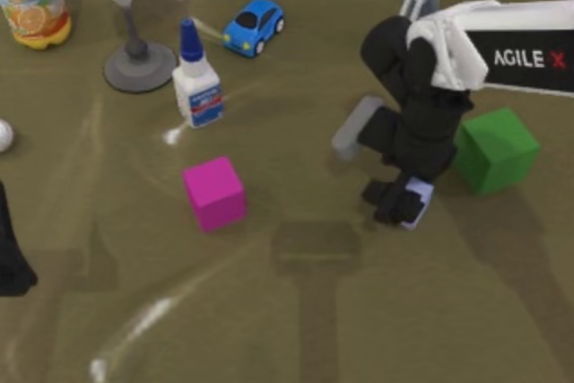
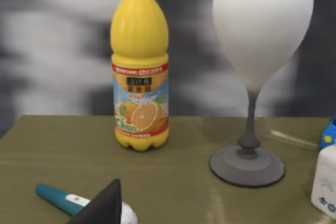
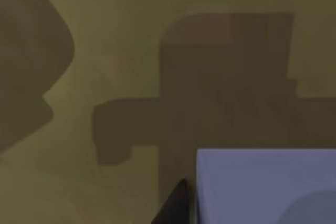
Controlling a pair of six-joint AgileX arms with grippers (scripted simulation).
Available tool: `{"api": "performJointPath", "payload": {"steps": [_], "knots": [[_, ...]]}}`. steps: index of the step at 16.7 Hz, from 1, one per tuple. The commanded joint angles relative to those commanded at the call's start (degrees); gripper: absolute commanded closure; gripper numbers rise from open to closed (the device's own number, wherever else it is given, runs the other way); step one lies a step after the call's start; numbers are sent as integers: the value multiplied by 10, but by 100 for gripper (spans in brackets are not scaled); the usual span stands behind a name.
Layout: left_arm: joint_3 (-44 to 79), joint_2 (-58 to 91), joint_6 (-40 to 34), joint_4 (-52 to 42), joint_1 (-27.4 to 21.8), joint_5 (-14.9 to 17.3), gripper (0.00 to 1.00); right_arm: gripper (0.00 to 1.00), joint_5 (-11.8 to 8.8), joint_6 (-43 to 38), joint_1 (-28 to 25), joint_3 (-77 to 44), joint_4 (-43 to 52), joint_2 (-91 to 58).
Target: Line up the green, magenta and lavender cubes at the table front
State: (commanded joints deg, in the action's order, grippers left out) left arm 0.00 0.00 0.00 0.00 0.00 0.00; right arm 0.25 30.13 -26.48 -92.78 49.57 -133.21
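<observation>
We are handling the lavender cube point(image 1: 418, 196), right of frame centre, with our right pincer point(image 1: 402, 202) clamped on it. The magenta cube point(image 1: 214, 193) is sitting left of centre, the green cube point(image 1: 496, 148) at right. Next, we should carry it toward the surface point(image 1: 296, 311) front. The left pincer point(image 1: 11, 262) is idling at the left edge; we cannot tell its state.

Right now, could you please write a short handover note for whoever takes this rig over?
Right gripper: right of table centre, shut on the lavender cube; whether the cube is lifted or resting on the table is unclear.
Left arm: parked at the left edge, its gripper barely visible.
Green cube: on the table just right of the right arm, mid-depth.
Magenta cube: left of centre, mid-depth.
Done: lavender cube grasped.
Left: none of the three cubes is at the table front yet; all three must be lined up there.
</observation>
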Motion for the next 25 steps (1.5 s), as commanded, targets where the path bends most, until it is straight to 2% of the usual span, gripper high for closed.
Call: {"api": "performJointPath", "payload": {"steps": [1, 2, 9, 10, 13, 18, 25], "knots": [[0, 0, 0, 0, 0, 0, 0, 98, 0, 0, 0, 0, 0, 0], [0, 0, 0, 0, 0, 0, 0, 100, 0, 0, 0, 0, 0, 0], [0, 0, 0, 0, 0, 0, 0, 100, 0, 0, 0, 0, 0, 0], [0, 0, 0, 0, 0, 0, 0, 100, -8, -7, 0, -3, 11, 21], [0, 0, 0, 0, 0, 0, 0, 100, -8, -6, -1, -23, 35, 29], [0, 0, 0, 0, 0, 0, 0, 100, -8, -5, -4, -81, 135, 64], [0, 0, 0, 0, 0, 0, 0, 100, -8, -1, -8, -77, 140, 77]]}}
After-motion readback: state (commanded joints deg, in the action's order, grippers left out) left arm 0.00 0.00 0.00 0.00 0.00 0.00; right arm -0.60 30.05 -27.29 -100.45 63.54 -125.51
